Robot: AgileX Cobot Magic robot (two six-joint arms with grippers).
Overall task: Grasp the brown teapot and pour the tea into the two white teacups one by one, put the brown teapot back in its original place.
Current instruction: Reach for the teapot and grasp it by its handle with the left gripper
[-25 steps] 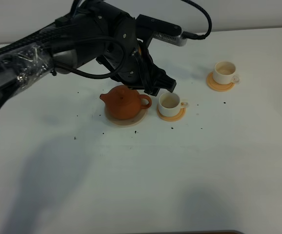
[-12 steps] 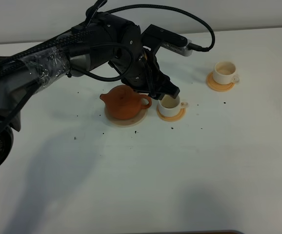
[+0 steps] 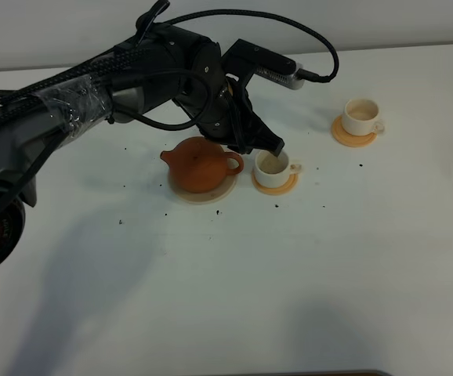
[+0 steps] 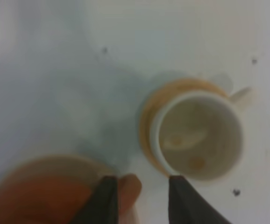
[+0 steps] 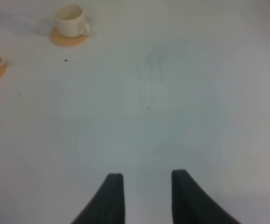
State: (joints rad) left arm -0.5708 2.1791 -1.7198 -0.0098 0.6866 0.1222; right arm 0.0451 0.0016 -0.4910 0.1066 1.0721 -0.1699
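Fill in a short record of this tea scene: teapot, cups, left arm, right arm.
teapot: brown teapot upright, lid on, on the pale coaster
cups: near white teacup and far white teacup, each on an orange coaster
left arm: left gripper open, astride the teapot handle, beside the near white teacup
right arm: right gripper open, empty, above the table
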